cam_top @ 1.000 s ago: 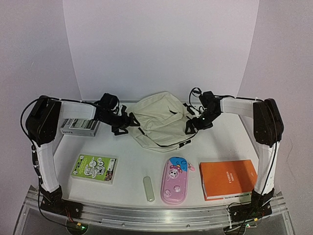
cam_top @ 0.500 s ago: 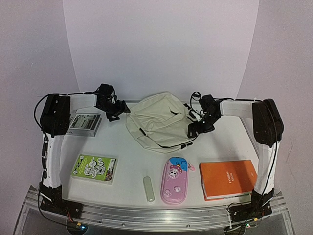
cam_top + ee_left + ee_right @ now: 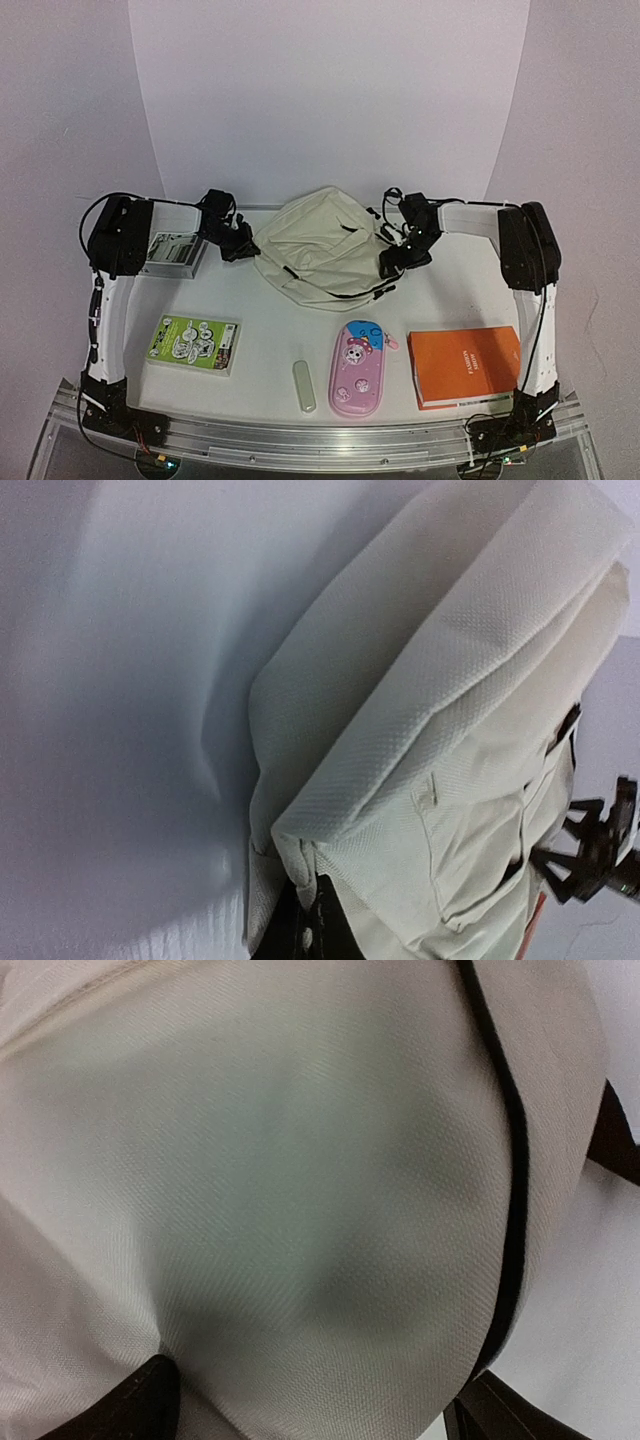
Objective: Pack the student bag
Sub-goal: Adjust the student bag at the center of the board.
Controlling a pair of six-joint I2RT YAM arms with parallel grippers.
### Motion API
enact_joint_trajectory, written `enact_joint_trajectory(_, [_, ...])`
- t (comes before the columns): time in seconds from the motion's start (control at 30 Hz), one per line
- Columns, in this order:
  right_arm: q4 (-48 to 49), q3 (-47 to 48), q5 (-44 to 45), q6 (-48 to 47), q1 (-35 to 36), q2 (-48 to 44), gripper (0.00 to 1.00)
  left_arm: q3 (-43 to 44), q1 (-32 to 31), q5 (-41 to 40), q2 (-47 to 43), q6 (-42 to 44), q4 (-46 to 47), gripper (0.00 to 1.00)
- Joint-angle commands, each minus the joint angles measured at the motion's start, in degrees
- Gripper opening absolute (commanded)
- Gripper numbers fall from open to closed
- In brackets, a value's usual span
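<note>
The cream student bag point(image 3: 318, 245) lies at 12 o'clock on the worktop point(image 3: 270, 315). The left pincer point(image 3: 243, 247) is clamped on fabric at the bag's 9 o'clock edge. The right pincer point(image 3: 392, 262), at its 3 o'clock, stands apart, straddling bulging cloth.

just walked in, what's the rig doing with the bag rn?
Both arms are at the student bag at the far middle of the table. The left claw is shut on a fold of fabric at the bag's left edge. The right claw is open, straddling fabric on the bag's right side. The pink pencil case, orange book, green booklet, grey box and small pale stick lie outside the bag, so packing looks not yet begun.
</note>
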Motion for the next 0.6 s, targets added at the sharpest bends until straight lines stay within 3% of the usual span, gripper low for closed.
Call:
enact_joint_trajectory(0.0, [-0.34, 7.07, 6.94, -1.55, 0.02, 3.57, 0.88, -13.5, -0.75, 1.46, -11.33, -4.81, 8.07, 0.0])
enact_joint_trajectory(0.23, [-1.54, 13.04, 3.23, -1.31, 1.24, -1.28, 0.83, -28.74, -3.84, -1.39, -19.49, -14.88, 18.64, 0.0])
enact_joint_trajectory(0.57, [-1.59, 9.23, -3.15, -2.21, 14.69, -7.13, 0.68, -32.01, -6.98, -4.66, -20.02, -21.08, 22.48, 0.0])
